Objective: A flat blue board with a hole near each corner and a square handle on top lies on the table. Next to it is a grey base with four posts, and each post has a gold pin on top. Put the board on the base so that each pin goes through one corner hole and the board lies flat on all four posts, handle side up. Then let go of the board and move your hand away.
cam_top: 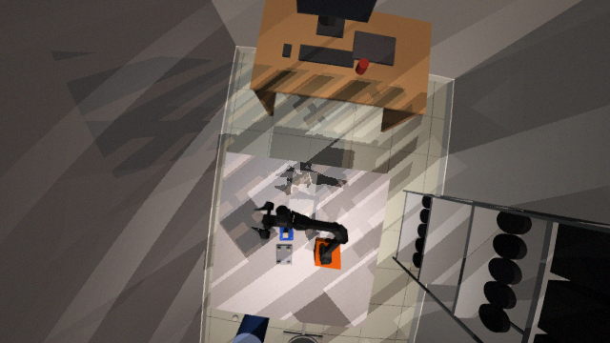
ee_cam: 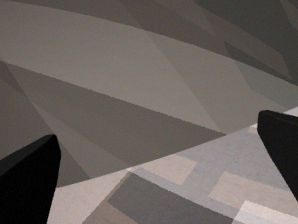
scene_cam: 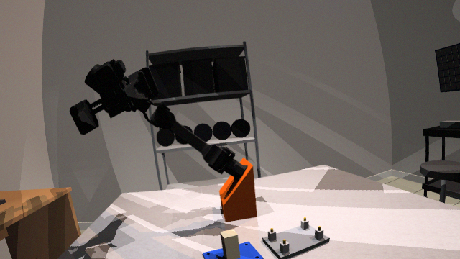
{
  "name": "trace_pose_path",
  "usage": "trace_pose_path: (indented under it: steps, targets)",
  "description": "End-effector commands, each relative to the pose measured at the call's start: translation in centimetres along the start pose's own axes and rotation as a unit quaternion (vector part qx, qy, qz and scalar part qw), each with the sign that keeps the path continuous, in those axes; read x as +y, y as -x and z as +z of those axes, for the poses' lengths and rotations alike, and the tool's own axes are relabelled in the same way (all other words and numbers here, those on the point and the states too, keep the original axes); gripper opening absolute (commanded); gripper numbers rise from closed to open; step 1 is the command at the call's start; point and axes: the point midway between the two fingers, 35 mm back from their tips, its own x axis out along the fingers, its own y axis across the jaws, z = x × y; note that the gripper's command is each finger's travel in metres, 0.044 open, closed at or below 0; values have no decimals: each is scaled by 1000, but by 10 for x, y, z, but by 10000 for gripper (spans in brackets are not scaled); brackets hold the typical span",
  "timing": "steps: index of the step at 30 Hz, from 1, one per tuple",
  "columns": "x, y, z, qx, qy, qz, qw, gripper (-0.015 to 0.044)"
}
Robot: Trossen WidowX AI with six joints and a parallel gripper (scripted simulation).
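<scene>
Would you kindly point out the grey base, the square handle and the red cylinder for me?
grey base (cam_top: 284,254) (scene_cam: 297,237): top and exterior views, bare plate
square handle (scene_cam: 231,245): exterior view, side face
red cylinder (cam_top: 362,67): top view, side
</scene>
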Motion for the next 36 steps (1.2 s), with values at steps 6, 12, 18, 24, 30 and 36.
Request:
trace_pose_path:
  steps: [6, 12, 18, 24, 30, 36]
  targets:
    - [72, -28, -136, 268, -35, 19, 962, 440]
    - [106, -8, -220, 436, -4, -6, 900, 440]
    - [122, 38, -291, 583, 91, -61, 805, 440]
    - [122, 58, -309, 623, 145, -86, 764, 440]
    - [121, 58, -312, 623, 145, -86, 764, 440]
    - [110, 51, -341, 623, 146, -87, 764, 440]
